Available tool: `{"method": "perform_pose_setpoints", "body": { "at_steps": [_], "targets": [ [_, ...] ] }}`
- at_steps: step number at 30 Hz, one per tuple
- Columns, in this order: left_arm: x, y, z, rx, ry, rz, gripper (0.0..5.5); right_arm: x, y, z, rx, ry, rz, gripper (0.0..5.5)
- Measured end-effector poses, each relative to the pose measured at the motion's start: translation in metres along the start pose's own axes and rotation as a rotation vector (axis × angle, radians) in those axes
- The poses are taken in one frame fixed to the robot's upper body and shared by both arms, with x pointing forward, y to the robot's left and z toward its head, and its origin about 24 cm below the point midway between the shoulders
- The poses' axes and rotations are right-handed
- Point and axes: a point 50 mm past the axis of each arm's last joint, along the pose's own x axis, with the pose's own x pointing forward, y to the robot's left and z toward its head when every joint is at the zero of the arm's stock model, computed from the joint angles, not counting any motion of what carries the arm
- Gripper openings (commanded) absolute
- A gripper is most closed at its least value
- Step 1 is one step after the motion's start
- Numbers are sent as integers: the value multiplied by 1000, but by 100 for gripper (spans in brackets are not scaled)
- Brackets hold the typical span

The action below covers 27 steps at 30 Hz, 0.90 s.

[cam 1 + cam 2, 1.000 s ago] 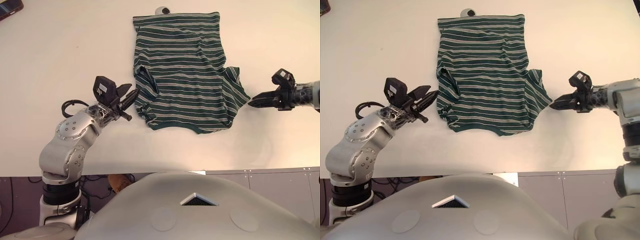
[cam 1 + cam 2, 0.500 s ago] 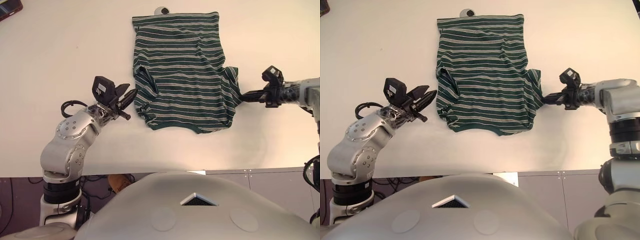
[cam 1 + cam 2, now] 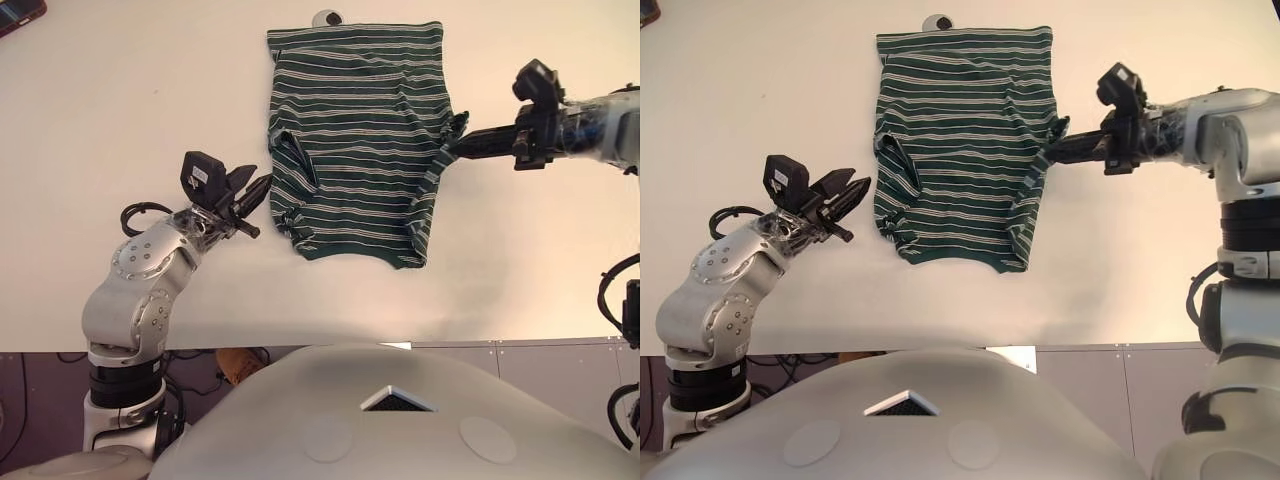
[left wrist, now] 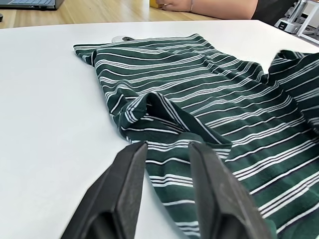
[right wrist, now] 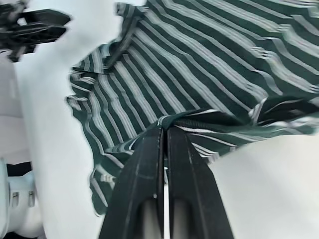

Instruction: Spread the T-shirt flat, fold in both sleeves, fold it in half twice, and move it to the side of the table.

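Green-and-white stripes are on the move, and we watch the right gripper [image 3: 458,147] do the work. A second ago it sat well out to the right with its tips just at the end of the right sleeve [image 3: 448,140], which lay stretched out sideways on the table [image 3: 120,90]. Half a second ago it closed in on that sleeve. Now it has carried the cloth inward and away from us, fingers clamped shut on a pinch of fabric, as the right wrist view shows plainly. The T-shirt [image 3: 350,140] lies in the middle of the table, far edge straight. Its right side, which bulged outward before, is now drawn in to a much straighter, narrower line. Over on the other side, the left gripper [image 3: 260,205] has barely stirred: it waits just beside the shirt's left edge with its two fingers parted and nothing between them. The left sleeve [image 3: 290,160] lies bunched and turned in on the body close by it. We judge that the right sleeve fold is well under way but not finished, since the cloth is still held and not yet laid down. The halving folds and the move to the table's side are all still ahead.
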Motion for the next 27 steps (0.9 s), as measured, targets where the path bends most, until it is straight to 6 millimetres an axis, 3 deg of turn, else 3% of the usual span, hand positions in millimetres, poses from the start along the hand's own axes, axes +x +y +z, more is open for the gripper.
{"method": "perform_pose_setpoints", "body": {
  "at_steps": [2, 7, 10, 13, 15, 17, 24, 27],
  "targets": [
    [0, 0, 0, 1, -1, 0, 147, 18, 8, -2, -36, 36, 41, 3],
    [1, 6, 1, 79, 19, 34, 166, 56, 13, -25, -75, 102, 19, 75],
    [-5, 16, -4, 308, 76, 73, 201, 50, 13, -23, -226, 13, 13, 122],
    [-18, 19, -9, 619, 148, -22, 249, 18, 14, -11, -488, -41, 13, 175],
    [-26, 23, -15, 816, 214, -120, 275, -2, 16, -17, -689, 22, 35, 203],
    [-28, 24, -21, 936, 246, -187, 289, -9, 17, -30, -810, 88, 77, 213],
    [-13, 5, -37, 1272, 188, -374, 289, 2, 18, -97, -1179, 211, 195, 213],
    [-2, -1, -37, 1340, 148, -413, 289, 7, 19, -102, -1245, 169, 162, 213]
  ]
}}
